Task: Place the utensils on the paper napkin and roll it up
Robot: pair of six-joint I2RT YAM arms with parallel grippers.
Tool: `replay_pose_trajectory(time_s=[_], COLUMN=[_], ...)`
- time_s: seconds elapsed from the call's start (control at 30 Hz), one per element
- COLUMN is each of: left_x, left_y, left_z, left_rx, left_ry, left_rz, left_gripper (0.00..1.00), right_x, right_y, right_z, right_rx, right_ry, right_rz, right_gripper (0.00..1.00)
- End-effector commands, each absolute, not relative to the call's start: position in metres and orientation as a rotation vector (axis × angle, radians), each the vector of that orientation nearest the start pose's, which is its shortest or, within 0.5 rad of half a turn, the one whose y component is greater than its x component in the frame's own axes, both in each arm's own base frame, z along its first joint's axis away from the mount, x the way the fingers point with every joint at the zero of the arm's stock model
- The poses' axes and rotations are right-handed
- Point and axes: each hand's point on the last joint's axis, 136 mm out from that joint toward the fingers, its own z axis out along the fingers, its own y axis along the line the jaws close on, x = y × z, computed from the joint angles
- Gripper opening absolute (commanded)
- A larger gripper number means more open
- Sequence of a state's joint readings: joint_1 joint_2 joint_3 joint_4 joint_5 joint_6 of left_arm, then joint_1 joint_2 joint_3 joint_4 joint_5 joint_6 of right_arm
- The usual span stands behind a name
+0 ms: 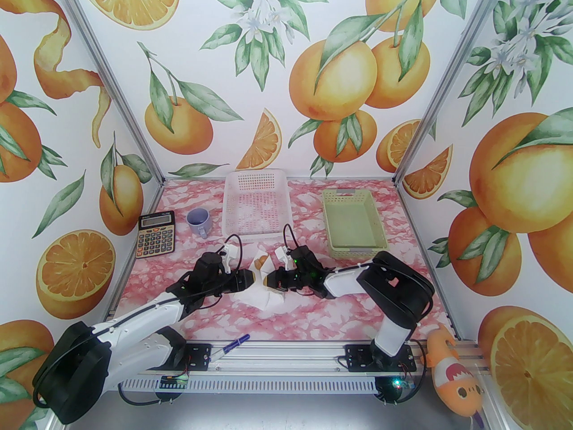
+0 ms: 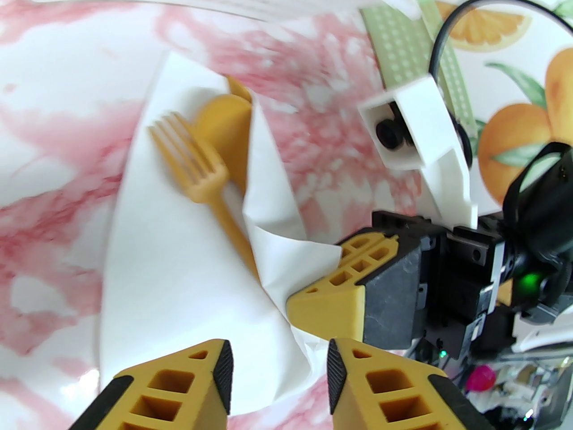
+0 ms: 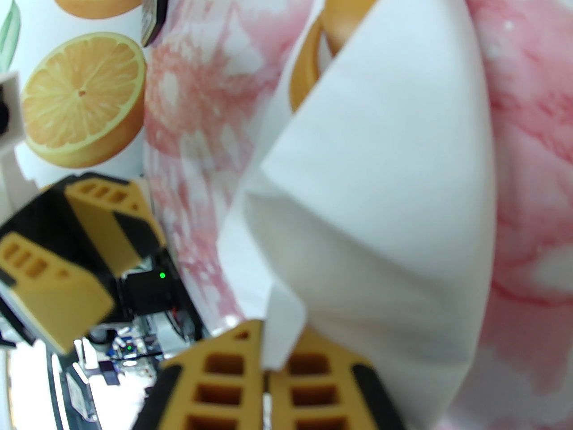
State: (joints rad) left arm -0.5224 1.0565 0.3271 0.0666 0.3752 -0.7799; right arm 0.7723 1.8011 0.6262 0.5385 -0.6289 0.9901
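My right gripper [image 3: 268, 361] has its fingers pressed almost together on the paper napkin [image 3: 380, 195], pinching a corner of the sheet between the pads. That right-hand flap stands up off the table [image 1: 313, 320] and folds leftward over the utensils. My left gripper [image 2: 280, 374] hangs just beside it on the left with a moderate gap between its fingers and nothing held. Through that gap I see the near edge of the napkin, but I cannot tell whether I touch it. From above, the napkin lies on the pink marbled surface about midway across, between my two grippers and nearer than the white basket [image 1: 257, 202]. The fork [image 2: 197, 164] lies on the flat left part of the sheet, tines toward the far end, its handle running under the raised fold. The spoon [image 2: 224, 114] sits just right of the fork's head, its bowl half tucked beneath the flap; my right wrist camera catches that bowl peeking out at the far end. The green basket [image 1: 353, 222] stands far right, and the mug [image 1: 199, 222] and calculator [image 1: 155, 233] far left. A blue pen [image 1: 233, 345] lies at the near edge, and a toy fish [image 1: 452, 374] sits off the near right corner.
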Motion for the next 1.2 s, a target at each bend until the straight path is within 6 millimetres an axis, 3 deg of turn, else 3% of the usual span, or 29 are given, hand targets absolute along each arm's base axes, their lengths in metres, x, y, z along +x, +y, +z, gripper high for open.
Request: replay_pose_trajectory(time_s=[0.0,0.13,0.57,0.8,1.17], left_x=[0.235,0.236,0.239,0.243,0.241], left_y=[-0.2,-0.201,-0.206,-0.211,-0.216], left_z=[0.094,0.093,0.077,0.073,0.064], left_rx=[-0.159,-0.185,-0.286,-0.281,-0.244], left_ry=[2.342,2.354,2.416,2.432,2.481], left_rz=[-1.146,-1.171,-1.202,-1.214,-1.215], left_gripper=[0.53,0.56,0.56,0.54,0.47], right_x=[0.219,0.217,0.215,0.214,0.214], right_y=[0.367,0.369,0.365,0.364,0.364], right_z=[0.048,0.042,0.037,0.036,0.034], right_rx=[-0.163,-0.153,-0.157,-0.159,-0.157], right_ry=[2.549,2.556,2.566,2.572,2.58], right_rz=[1.597,1.606,1.581,1.578,1.573], right_gripper=[0.09,0.15,0.47,0.54,0.53])
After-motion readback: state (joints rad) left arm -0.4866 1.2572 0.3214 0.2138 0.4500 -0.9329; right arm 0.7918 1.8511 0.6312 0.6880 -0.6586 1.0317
